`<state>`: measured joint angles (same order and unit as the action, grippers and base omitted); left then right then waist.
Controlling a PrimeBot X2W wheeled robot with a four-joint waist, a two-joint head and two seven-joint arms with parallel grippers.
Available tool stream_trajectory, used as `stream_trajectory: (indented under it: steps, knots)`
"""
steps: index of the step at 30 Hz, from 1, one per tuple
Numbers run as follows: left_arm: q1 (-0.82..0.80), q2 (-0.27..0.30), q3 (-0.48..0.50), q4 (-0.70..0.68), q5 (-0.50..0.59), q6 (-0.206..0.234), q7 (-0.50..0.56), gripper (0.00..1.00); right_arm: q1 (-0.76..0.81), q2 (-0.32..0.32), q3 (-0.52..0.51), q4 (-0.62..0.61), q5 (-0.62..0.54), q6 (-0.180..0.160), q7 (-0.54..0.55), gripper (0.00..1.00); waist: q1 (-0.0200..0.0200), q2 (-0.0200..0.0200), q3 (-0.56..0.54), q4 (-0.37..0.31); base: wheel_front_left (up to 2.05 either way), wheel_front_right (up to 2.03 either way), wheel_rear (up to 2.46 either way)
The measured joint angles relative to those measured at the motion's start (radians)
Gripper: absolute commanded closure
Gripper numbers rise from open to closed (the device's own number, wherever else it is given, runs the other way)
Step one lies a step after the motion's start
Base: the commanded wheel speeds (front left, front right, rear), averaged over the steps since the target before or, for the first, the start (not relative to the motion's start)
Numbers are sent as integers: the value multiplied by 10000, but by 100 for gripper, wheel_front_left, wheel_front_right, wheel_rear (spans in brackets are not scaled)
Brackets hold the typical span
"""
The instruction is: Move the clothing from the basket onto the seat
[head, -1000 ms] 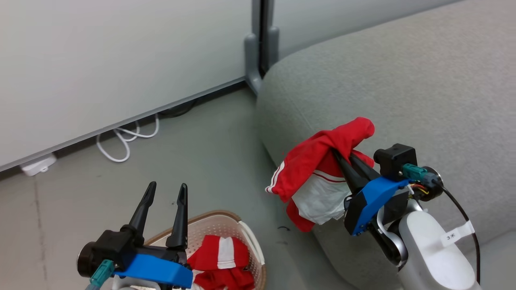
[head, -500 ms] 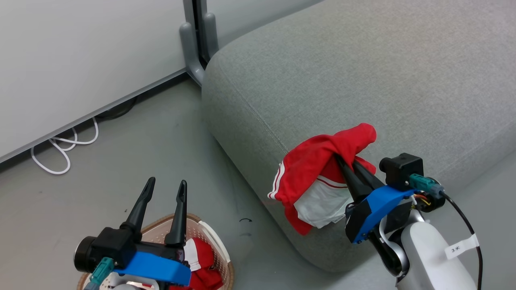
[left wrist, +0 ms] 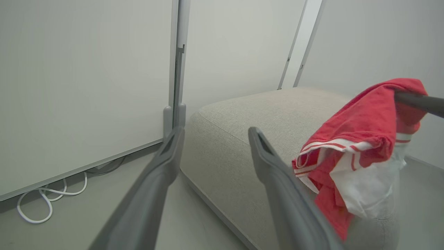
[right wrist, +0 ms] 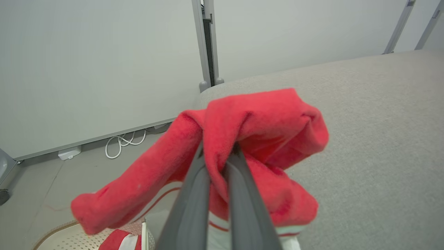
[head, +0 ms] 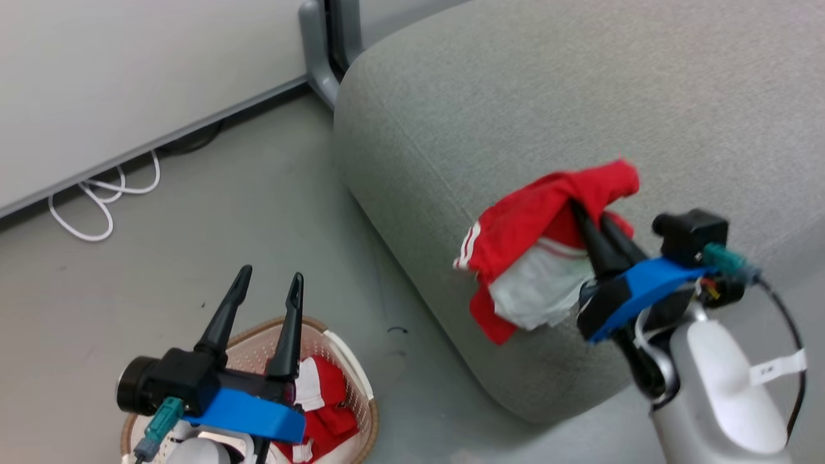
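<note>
Head view: my right gripper (head: 590, 216) is clamped on one red garment (head: 535, 219), which hangs in folds over the front edge of the seat (head: 515, 96), not yet laid on it. My left gripper (head: 271, 275) hovers spread apart above the basket (head: 353, 364), where the other red garment (head: 325, 412) lies.

Left wrist view: the held piece droops, white lining showing (soft and light, I judge), so a pinch on any bunched fold should do.

Right wrist view: my fingers (right wrist: 242, 201) press together on a ridge of cloth. The seat is broad grey fabric, probably grippy. The floor (right wrist: 45, 187) looks smooth, with a white cable (right wrist: 119, 143) along the wall (right wrist: 86, 69).
</note>
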<state>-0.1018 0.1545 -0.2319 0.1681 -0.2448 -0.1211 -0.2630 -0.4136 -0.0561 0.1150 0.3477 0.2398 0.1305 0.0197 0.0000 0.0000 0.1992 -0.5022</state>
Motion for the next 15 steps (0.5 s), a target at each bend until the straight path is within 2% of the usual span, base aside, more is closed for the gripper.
stream_trajectory:
  steps: [7,12,15]
  knots:
    - [-588,464,-232,-368,244,-27,0,0,-1628,10,-1661,115,280,0,-94,100,1,0,1095,341,0,0,0]
    - [-1048,815,-359,-892,318,-29,159,0,-3094,-410,-3191,263,957,0,-109,100,2,0,2139,613,0,0,0]
    - [-1348,1057,-357,-1407,343,-31,341,0,-3985,-894,-3950,541,1269,0,0,100,3,0,2824,786,0,0,0]
